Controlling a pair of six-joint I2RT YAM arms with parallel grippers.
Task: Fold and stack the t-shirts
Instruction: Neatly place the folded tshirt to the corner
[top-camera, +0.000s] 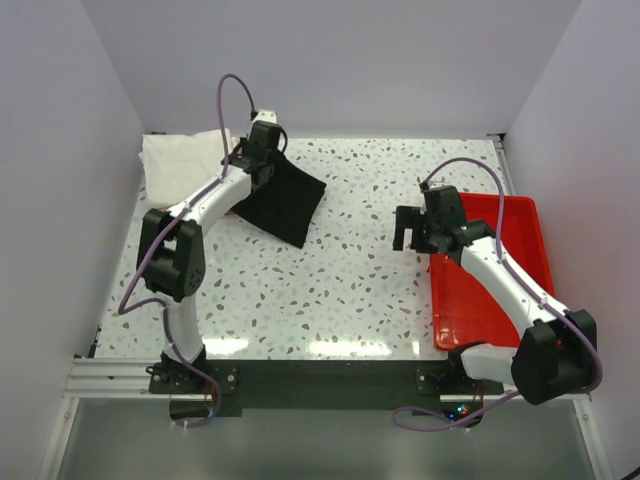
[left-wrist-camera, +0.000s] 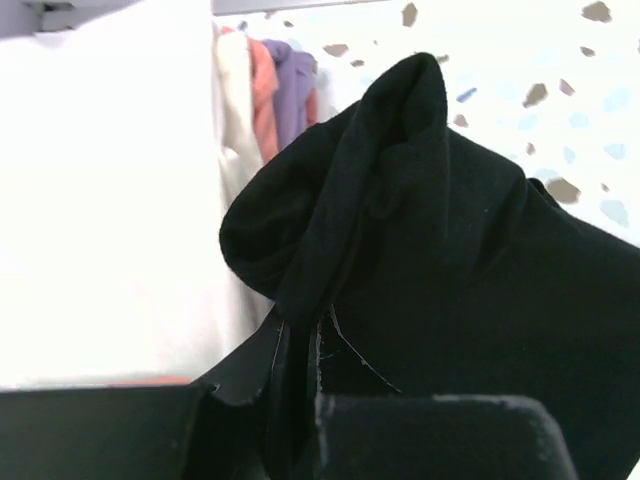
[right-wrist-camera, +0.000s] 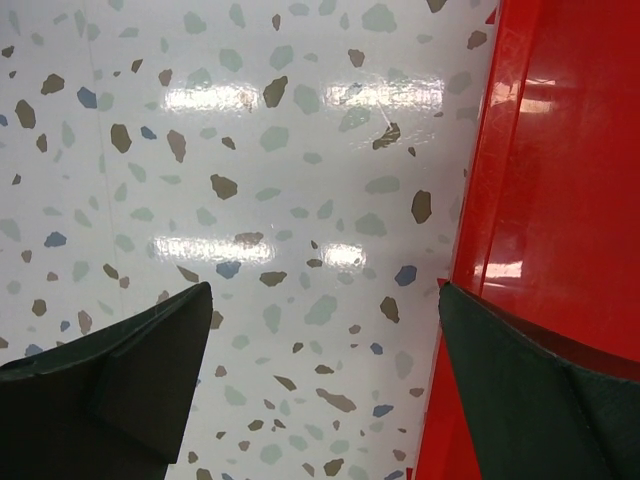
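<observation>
- Far-left corner of the surface: folded stack, with only the white t-shirt showing from overhead
- Left wrist view: edges of the pink t-shirt and lavender t-shirt show just beside the white cloth
- Left arm reaches to the far left, its wrist at the right edge of the stack
- Left jaws pinch a bunched ridge of the black t-shirt; the wrist view shows the cloth caught between them
- Black t-shirt: folded down to a compact diamond; the gripped end is raised against the stack's edge and the rest lies on the surface just right of the stack
- Step in hand (judgement): folding looks done and the black shirt is being brought onto the stack
- Next move calls for: lifting until the trailing corner clears the surface, carrying it left over the white shirt, laying it flat and square, then releasing
- Risk (judgement): held at a single point, so the fold may sag open; a low pass could drag or rumple the white top layer
- Right arm hangs over the left rim of the red tray, well apart from all the shirts
- Right jaws are spread with nothing between them; speckled surface and tray rim lie below
- Right arm appears idle for this step
</observation>
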